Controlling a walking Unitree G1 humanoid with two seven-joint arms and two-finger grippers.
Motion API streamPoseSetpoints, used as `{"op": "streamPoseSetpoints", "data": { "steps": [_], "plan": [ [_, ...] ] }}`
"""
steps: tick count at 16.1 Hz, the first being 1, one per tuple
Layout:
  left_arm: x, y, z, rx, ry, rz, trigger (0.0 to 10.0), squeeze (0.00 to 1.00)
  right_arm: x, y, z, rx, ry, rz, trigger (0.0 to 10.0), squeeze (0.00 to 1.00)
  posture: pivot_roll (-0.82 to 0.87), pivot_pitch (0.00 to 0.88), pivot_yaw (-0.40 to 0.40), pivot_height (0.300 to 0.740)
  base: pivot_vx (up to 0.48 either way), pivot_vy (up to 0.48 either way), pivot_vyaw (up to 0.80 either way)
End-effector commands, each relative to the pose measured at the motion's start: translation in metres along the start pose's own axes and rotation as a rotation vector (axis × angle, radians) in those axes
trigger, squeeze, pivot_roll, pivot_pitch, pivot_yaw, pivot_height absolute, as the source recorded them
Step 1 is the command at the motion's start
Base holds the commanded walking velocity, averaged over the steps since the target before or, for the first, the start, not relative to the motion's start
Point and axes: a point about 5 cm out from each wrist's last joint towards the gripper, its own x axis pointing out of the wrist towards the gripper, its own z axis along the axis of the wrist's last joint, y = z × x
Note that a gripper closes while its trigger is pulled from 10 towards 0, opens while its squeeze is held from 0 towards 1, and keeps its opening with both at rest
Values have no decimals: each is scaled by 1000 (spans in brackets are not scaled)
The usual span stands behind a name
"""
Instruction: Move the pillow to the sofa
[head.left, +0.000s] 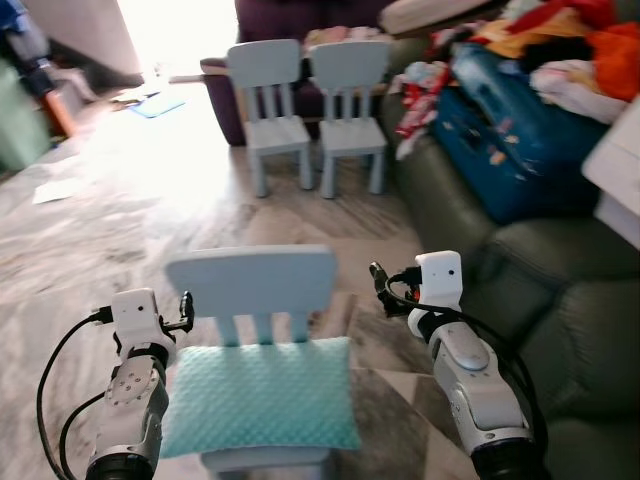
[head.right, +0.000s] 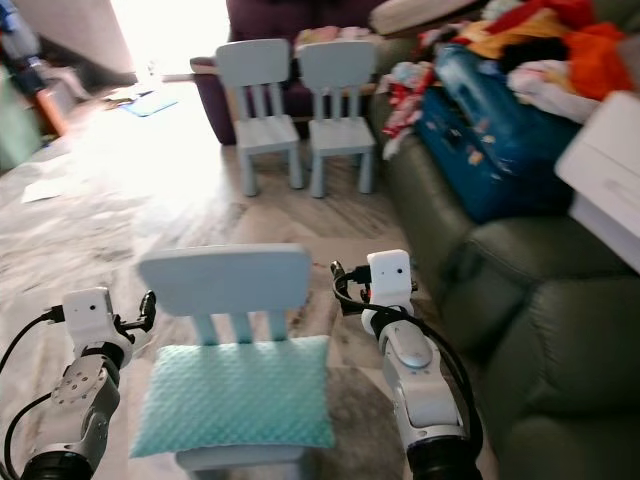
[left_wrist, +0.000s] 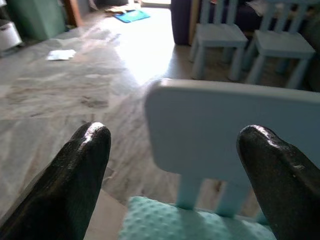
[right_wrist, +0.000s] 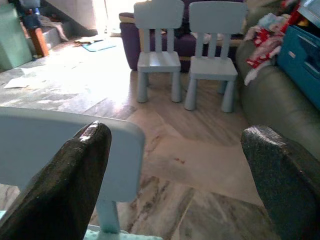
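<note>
Teal, nubby pillow (head.left: 262, 394) lies flat on the seat of a pale blue chair (head.left: 252, 285), low centre of the head views, its back edge against the chair's slats. Long axis runs side to side across the frame.

Both arms raised, one to each side of the chair. Left gripper (left_wrist: 175, 170) sits at the lower left of the head views, level with the chair back; fingers spread wide, nothing between them. Its wrist view looks over the chair back with the pillow's edge just below. Right gripper (right_wrist: 185, 175) at centre right, between chair and sofa (head.left: 545, 310); fingers also spread, empty.

Key relation: pillow lies between the two grippers and below them, nearer the camera than the fingertips. Left gripper looks slightly nearer to the pillow's near corner; right stands a little further forward.

Judgement: both need to drop and close in from the short ends.

Sofa fills the right side; bare grey cushion at lower right, clutter (head.left: 540, 90) heaped further back.
</note>
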Motion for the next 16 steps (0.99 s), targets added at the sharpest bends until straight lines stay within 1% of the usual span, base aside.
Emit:
{"op": "streamPoseSetpoints", "data": {
  "steps": [1, 2, 3, 6, 7, 11, 16],
  "plan": [
    [-1, 5, 2, 21, -9, 6, 10000, 0, -1, 1, 4, 8, -13, 3, 10000, 0, -163, 0, 17, 740, 0, 476, 0],
    [-1, 5, 3, 19, -14, 5, 10000, 0, -1, 1, 4, 7, -13, 3, 10000, 0, -163, 0, 17, 740, 0, 476, 0],
    [-1, 3, 5, 31, -20, -10, 10000, 0, -1, 0, 4, 7, -12, -1, 10000, 0, -163, 0, 17, 740, 0, 0, 0],
    [-2, -1, 4, 2, -6, -25, 10000, 0, -1, 0, 4, 5, -11, -2, 10000, 0, -161, 0, 16, 740, 0, 0, 0],
    [-3, -1, 4, 6, -4, -29, 10000, 0, -2, 0, 4, 4, -9, -1, 10000, 0, -159, 0, 18, 740, 0, 0, 0],
    [-4, -1, 3, 6, 12, -43, 10000, 0, -2, 2, 3, 4, -2, 2, 10000, 0, -156, 0, 21, 740, 0, 0, 0],
    [-7, 3, 2, 17, 30, -40, 10000, 0, -5, 2, 0, 12, 10, 5, 10000, 0, -151, 24, 34, 740, 0, 0, 0]
  ]
}}
